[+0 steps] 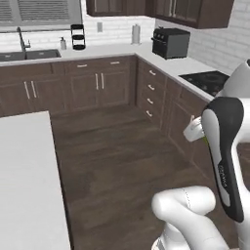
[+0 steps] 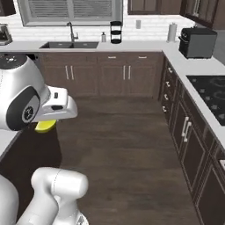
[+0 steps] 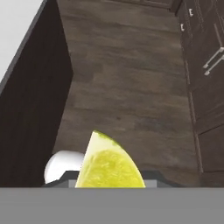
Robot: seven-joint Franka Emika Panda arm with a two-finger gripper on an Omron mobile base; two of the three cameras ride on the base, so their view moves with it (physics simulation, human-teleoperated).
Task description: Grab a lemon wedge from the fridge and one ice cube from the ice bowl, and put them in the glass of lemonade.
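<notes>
— Yellow-green is nearly all I can make out of the lemon wedge [image 3: 110, 164]; in the hand view its lower part is cut off and it covers the finger tips.

— Can you see the gripper itself?

— Barely. In the right base view the white hand juts rightward from the big round joint, and a sliver of the wedge [image 2: 45, 126] pokes out below it. The gripper [image 3: 109, 177] has its fingers pinched on that wedge, though the tips are hidden behind the fruit.

— And from the other side?

— In the left base view the dark-striped forearm blocks most of the hand; a thin line of green shows at its edge.

— How is the arm posed?

— Folded up close over its base, hand held well above the wooden floor [image 1: 122, 156], between the white island counter [image 1: 24, 180] and the brown cabinets [image 2: 189, 140].

— Any containers around?

— Far off on the back counter [image 2: 145, 45] there's a dark toaster oven [image 2: 197, 41], a black tiered rack [image 2: 116, 32] and a sink [image 2: 69, 45]. What's inside any of them is too small to tell.
</notes>
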